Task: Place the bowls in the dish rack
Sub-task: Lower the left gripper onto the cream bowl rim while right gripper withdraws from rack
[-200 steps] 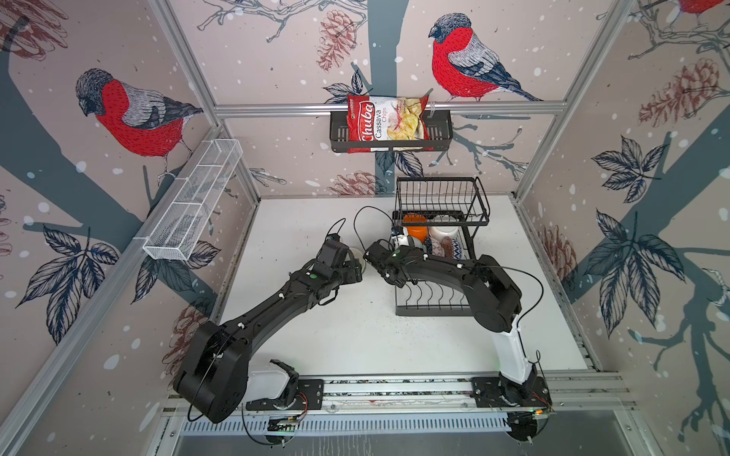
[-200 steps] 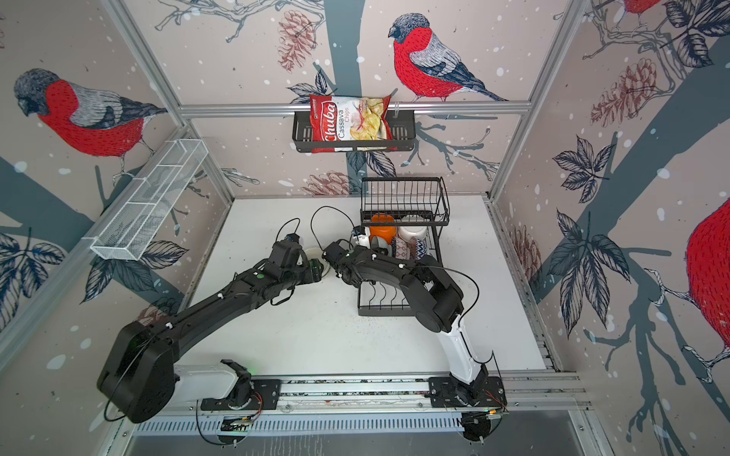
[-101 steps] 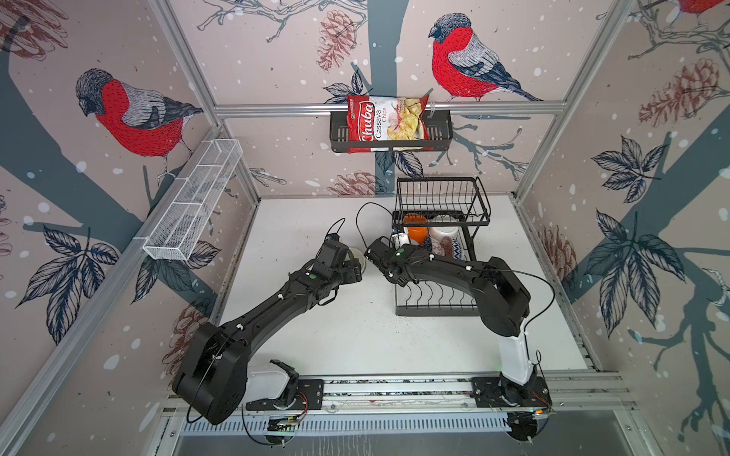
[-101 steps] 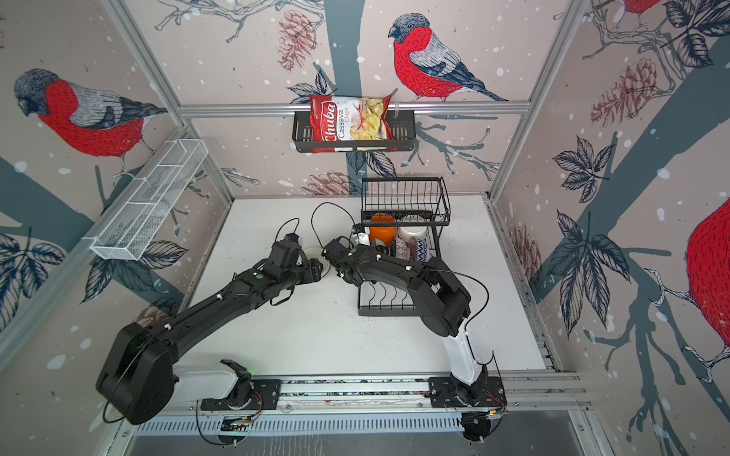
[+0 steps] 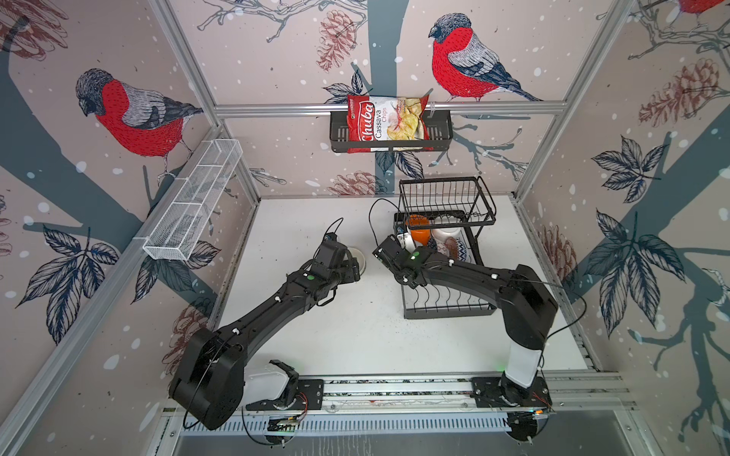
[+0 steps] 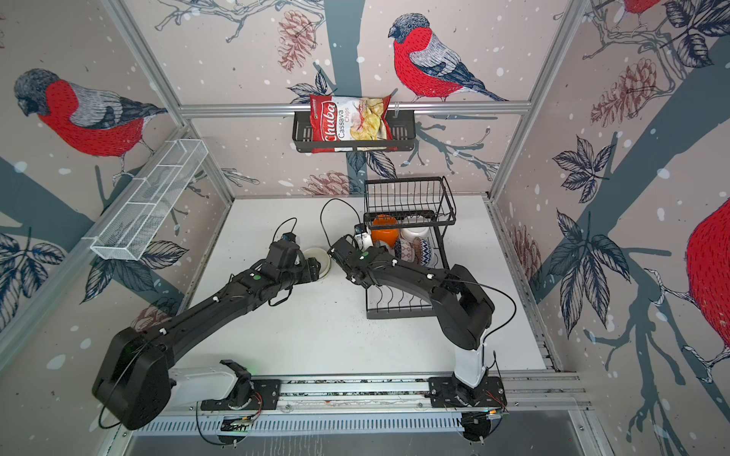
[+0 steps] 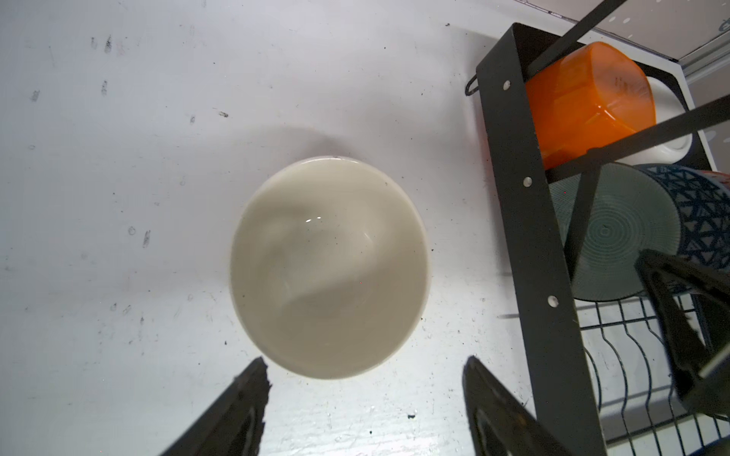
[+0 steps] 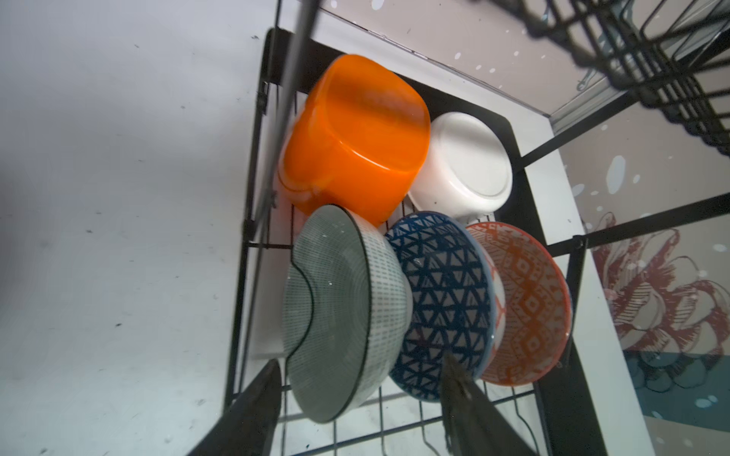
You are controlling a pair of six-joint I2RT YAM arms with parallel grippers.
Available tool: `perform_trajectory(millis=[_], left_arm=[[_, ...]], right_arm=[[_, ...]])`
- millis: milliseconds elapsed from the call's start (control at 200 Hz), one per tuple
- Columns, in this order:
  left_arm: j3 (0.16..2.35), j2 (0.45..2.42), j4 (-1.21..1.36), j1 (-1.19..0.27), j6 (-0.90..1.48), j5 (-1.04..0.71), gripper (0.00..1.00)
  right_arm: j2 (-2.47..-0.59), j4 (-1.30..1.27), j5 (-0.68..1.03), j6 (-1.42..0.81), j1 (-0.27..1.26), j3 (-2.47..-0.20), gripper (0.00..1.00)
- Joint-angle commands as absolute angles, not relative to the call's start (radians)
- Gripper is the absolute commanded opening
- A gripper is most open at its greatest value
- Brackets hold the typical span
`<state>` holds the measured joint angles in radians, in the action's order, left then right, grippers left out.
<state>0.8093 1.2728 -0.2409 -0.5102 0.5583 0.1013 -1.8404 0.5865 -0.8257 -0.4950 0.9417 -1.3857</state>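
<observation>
Here the cream bowl (image 7: 330, 268) sits upright on the worktop (image 7: 118, 177), just beside the rack (image 7: 529, 221) and outside it. The left jaws hang spread at its near rim, touching nothing. In the rack's lower tray, an orange bowl (image 8: 355, 134) and a white bowl (image 8: 466, 166) lie tipped below the raised basket (image 5: 446, 201). In front of them a teal bowl (image 8: 343, 312), a blue bowl (image 8: 446, 300) and a red-patterned bowl (image 8: 529, 304) stand on edge, leaning together. The right jaws are released, tips apart on either side of the teal bowl's edge, on the rack's side nearest the cream bowl.
</observation>
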Motion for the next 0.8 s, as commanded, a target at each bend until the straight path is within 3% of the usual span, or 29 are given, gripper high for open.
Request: perform_trajectory(millis=[0, 795], left_arm=[[0.815, 1.266, -0.248, -0.508, 0.559, 0.118, 0.77], [0.811, 1.247, -0.275, -0.509, 0.560, 0.162, 0.78]], right_arm=[[-1.815, 0.498, -0.824, -0.504, 0.936, -1.372, 0.65], [-1.850, 0.331, -0.600, -0.386, 0.976, -1.355, 0.68]])
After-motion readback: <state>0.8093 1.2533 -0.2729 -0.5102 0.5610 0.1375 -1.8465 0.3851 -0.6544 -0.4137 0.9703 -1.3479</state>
